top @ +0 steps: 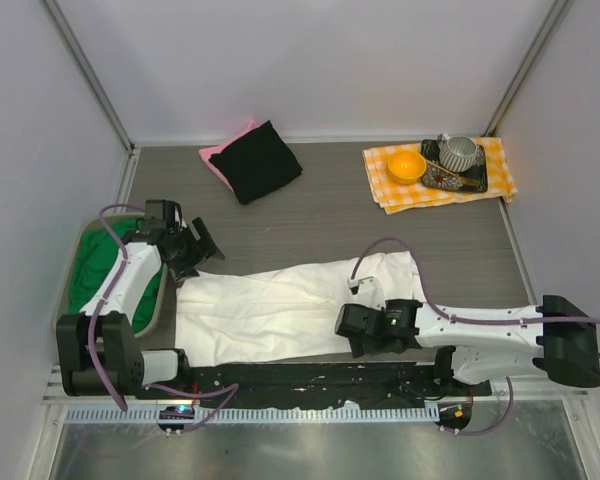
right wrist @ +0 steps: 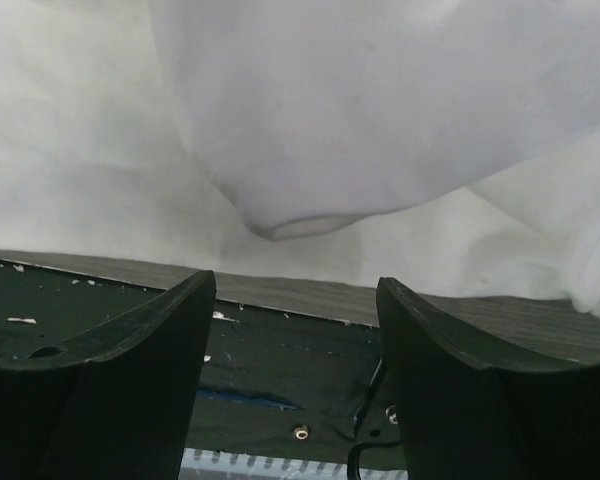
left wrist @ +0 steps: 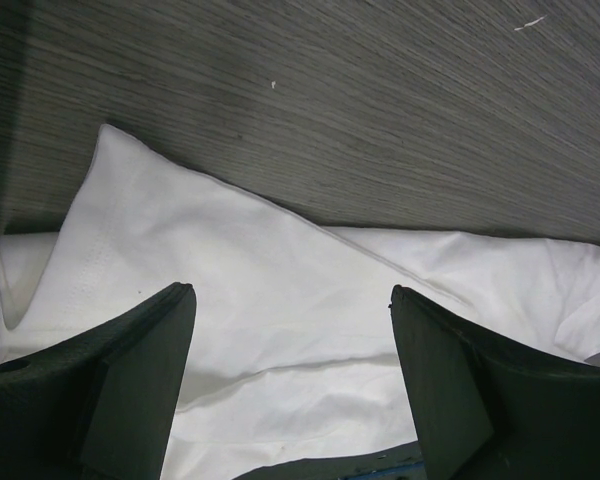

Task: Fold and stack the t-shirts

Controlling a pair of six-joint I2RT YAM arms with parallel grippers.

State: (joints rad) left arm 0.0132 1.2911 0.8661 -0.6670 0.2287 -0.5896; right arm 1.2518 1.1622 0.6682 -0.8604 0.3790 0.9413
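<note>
White shirt [top: 280,305]: spread lengthwise over the near half of the surface [top: 380,220], rumpled. Left end just beside the bin [top: 160,305], right end angled up toward the far side. Near edge close to the black rail [top: 310,378] along the front.

Left pincer [left wrist: 292,295]: spread wide, nothing between the fingers. Hovering over the left end of the white shirt, near its far edge. In the wrist view, corner of the cloth up-left of the fingers, bare wood grain beyond. Contact with the cloth: none.

Right pincer [right wrist: 295,285]: also spread wide, nothing pinched. Low at the near edge of the white shirt, right of middle. In the wrist view, a rounded fold of white cloth bulging just above the gap, with a strip of surface and the black rail below.

Green shirt [top: 100,270]: bunched inside the bin at the left edge, partly hidden by the left arm [top: 130,280].

Black shirt [top: 265,162]: folded, far side, left of centre, lying on the pink shirt [top: 218,155]. Only a pink edge showing at the left.

Checked cloth [top: 390,195]: far right corner, well apart from the shirts. On it an orange bowl [top: 406,165] and a dark tray [top: 470,183] carrying a grey cup [top: 460,152], bowl just beside the tray.
</note>
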